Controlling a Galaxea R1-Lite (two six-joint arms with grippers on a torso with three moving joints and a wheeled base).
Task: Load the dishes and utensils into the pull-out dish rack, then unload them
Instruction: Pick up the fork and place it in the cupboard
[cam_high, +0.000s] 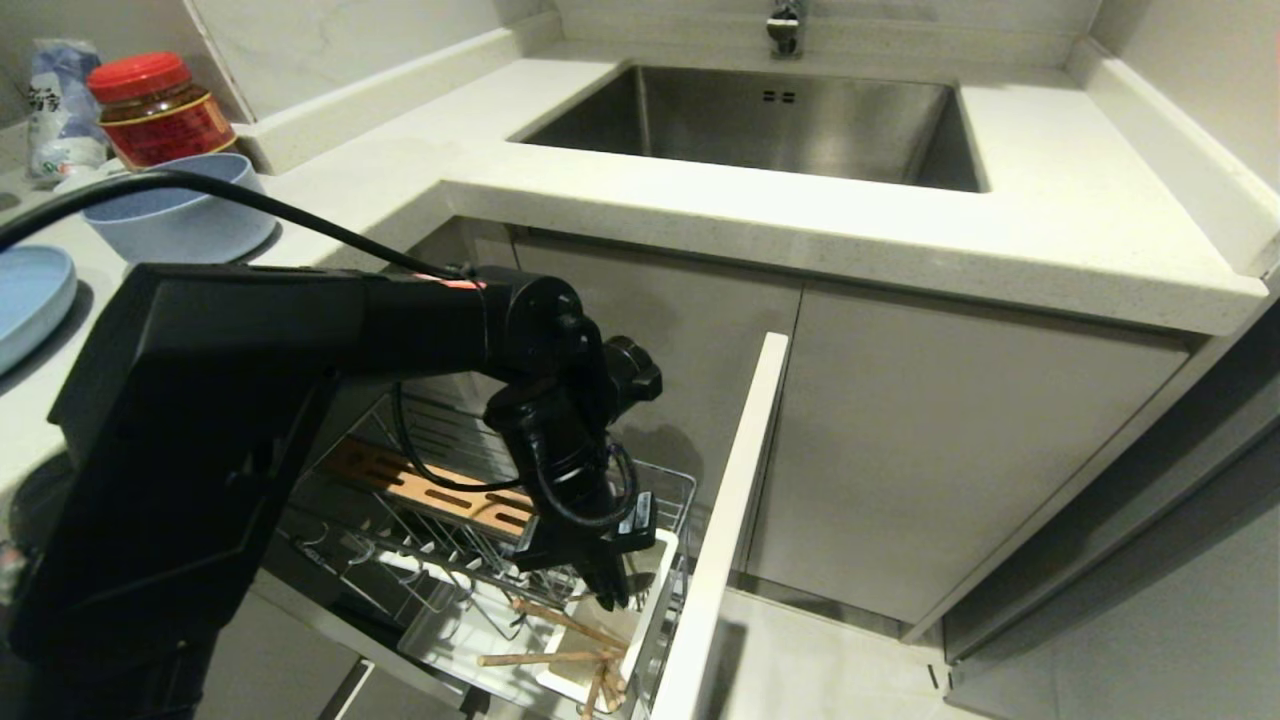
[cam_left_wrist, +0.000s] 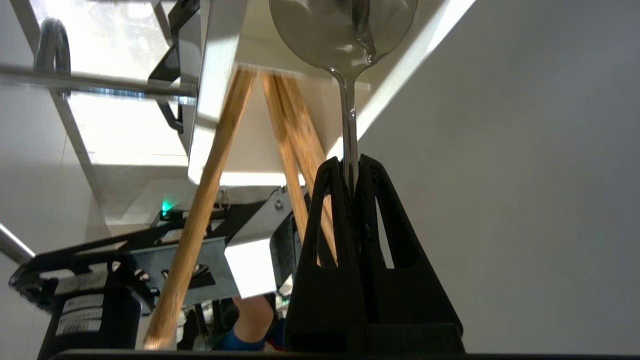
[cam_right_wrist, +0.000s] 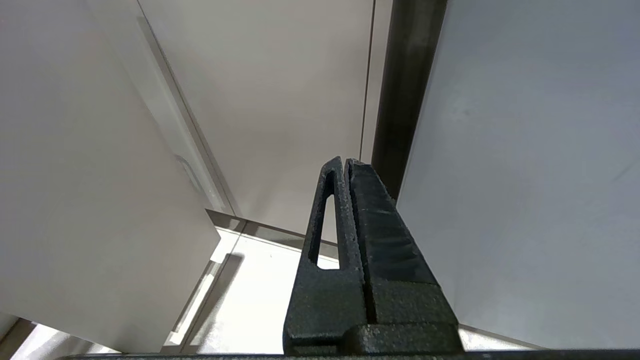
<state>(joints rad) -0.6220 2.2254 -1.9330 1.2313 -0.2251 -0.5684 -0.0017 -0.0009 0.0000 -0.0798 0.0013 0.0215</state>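
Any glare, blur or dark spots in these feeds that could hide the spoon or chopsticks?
Head view: the left arm blocks much of the rack, which lies in shadow; the chopsticks show, the spoon does not. Left wrist view: bright washed-out patches behind the rack wires, chopsticks slightly soft, but the spoon is sharp, its handle pinched in the left hand. Right wrist view: unevenly lit, with a washed-out patch of floor and a dark strip, only cabinet panels, floor and the empty right gripper.
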